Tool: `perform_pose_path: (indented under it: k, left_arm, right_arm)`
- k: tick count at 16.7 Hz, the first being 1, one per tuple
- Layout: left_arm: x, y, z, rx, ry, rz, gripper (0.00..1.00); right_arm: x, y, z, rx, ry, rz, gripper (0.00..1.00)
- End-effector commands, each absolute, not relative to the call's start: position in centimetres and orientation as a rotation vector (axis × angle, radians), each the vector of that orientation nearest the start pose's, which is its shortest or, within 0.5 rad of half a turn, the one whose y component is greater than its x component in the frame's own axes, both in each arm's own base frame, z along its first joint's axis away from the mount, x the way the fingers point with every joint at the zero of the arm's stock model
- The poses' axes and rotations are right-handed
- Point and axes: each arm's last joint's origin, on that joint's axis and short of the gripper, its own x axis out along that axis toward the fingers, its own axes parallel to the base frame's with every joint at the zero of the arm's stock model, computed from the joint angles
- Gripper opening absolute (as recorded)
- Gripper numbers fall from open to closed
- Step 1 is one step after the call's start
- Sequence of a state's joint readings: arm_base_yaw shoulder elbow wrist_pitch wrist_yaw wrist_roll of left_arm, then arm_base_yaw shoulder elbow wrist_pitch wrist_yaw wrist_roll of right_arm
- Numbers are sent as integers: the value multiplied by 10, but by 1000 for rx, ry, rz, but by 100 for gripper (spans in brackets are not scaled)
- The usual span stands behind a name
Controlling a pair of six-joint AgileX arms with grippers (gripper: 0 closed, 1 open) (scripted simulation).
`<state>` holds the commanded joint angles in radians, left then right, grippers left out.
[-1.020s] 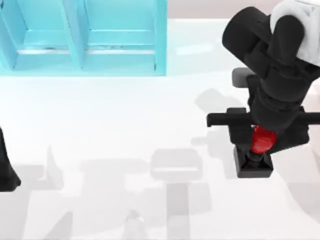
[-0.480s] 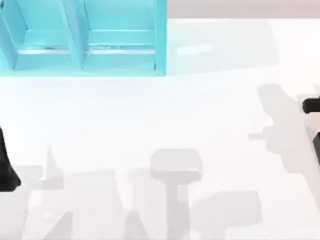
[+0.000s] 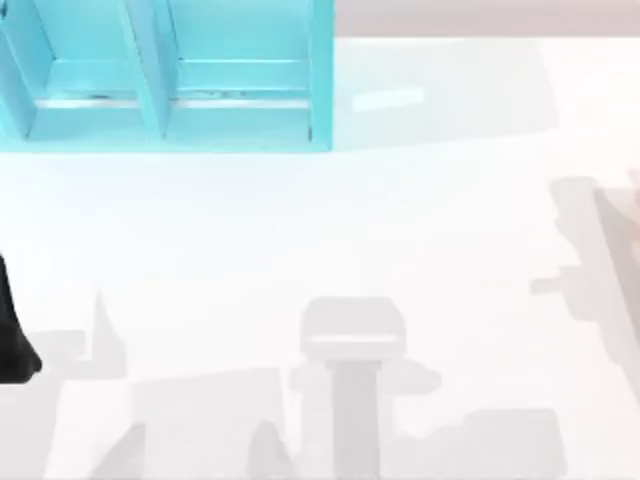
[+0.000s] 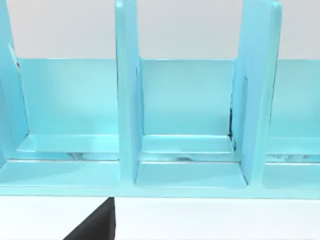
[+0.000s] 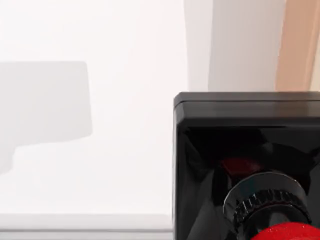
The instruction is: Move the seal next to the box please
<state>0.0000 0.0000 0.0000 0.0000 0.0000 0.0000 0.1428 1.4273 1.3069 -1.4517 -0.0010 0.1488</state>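
The seal looms close in the right wrist view, its square black base toward the table and a sliver of the red knob at the picture's edge. It hangs above the white table near the table's right edge, with my right gripper shut on it; the fingers themselves are hidden. The box is a cyan open-fronted case with upright dividers at the table's far left. It also faces the left wrist camera. My left arm stays parked at the table's left edge.
The white table stretches between the box and the right side, crossed by grey shadows. A beige strip marks the table's right edge, also seen as.
My right arm, holding the seal, has lifted and swung out past the top view's right edge. Its shadow has slid to the right. The left arm has not moved.
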Motion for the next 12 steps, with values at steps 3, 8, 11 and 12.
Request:
perform_pose_path:
  k: [3, 8, 11, 12]
  left_arm:
    - [106, -1, 160, 0, 0, 0, 100]
    - [106, -1, 160, 0, 0, 0, 100]
    - [106, -1, 160, 0, 0, 0, 100]
    - [106, -1, 160, 0, 0, 0, 100]
  right_arm:
    - [236, 36, 286, 8, 1568, -5, 0]
    - [237, 36, 263, 8, 1569, -6, 0]
    - [236, 36, 250, 9, 1569, -6, 0]
    - [236, 36, 246, 9, 1569, -6, 0]
